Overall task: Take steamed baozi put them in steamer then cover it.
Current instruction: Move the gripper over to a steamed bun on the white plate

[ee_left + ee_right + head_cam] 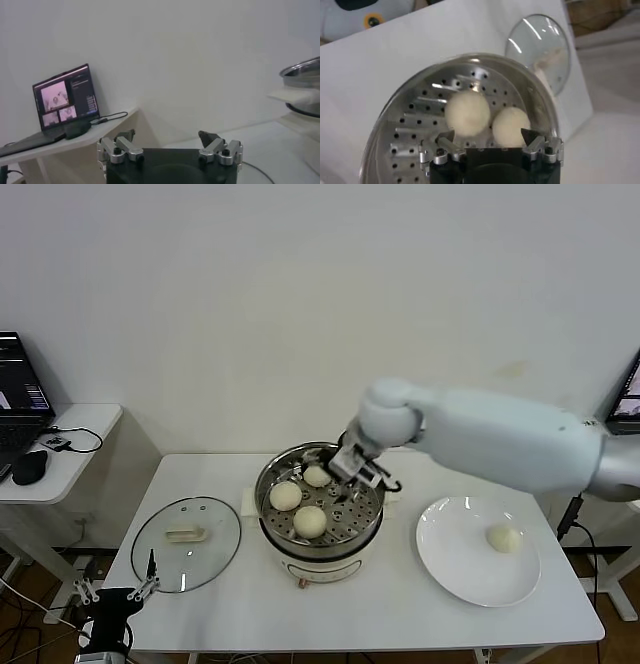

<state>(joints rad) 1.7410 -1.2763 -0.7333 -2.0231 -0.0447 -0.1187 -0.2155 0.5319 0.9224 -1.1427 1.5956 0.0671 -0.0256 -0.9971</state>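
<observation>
So, far left: a side desk point(70, 434) carries a laptop point(20, 389) and a mouse point(28, 467), well apart from the work. The left gripper point(118, 592) hangs low off the table's front-left corner, parked, its fingers spread wide with nothing between them; the left wrist view shows both fingertips point(125, 136) apart over bare air.

On the white table point(330, 614), toward its left edge, the cover point(186, 542) lies flat, glass dome with cream bar handle at centre, apart from the steamer. The right wrist view also catches the cover point(538, 50) beyond the pot's rim.

Mid-table sits the steamer point(320, 514), steel pot on a cream base, perforated tray showing. Three steamed baozi point(310, 521) lie on the tray: one at the front, one on the left side point(285, 496), one toward the back point(317, 475). All three sit close together, the left one just beside the front one.

The right gripper point(352, 484) reaches over the pot's right-rear part, arm coming in from the right. Its fingers stand spread, pinching nothing; from the wrist, two buns point(467, 113) sit just past the open fingertips point(529, 135), not touched.

Right side of the table: a flat white plate point(450, 569) with the fourth bun point(503, 538) on its right half, alone.
</observation>
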